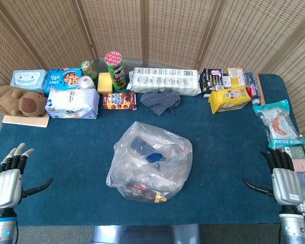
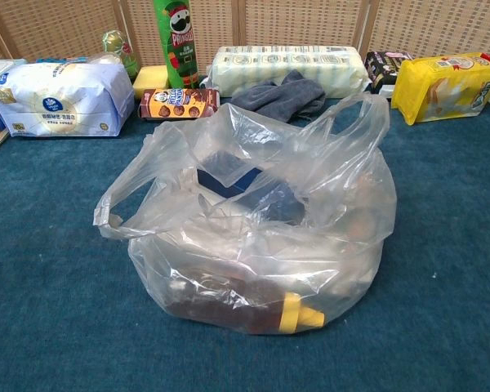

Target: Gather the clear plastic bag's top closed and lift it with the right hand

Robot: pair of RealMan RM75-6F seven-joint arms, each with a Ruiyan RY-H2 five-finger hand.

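Blue cloth covers the surface (image 1: 66, 152). At its left edge the left hand (image 1: 9, 178) hovers with fingers spread apart, holding nothing. Well to that hand's right, about midway between both hands, sits the bag (image 1: 150, 162), its top loose and open, handles flopped outward, with a dark blue box and a yellow-capped bottle (image 2: 253, 310) inside. Further right, at the right edge, the right hand (image 1: 283, 178) hovers with fingers apart, empty, well clear of the bag.
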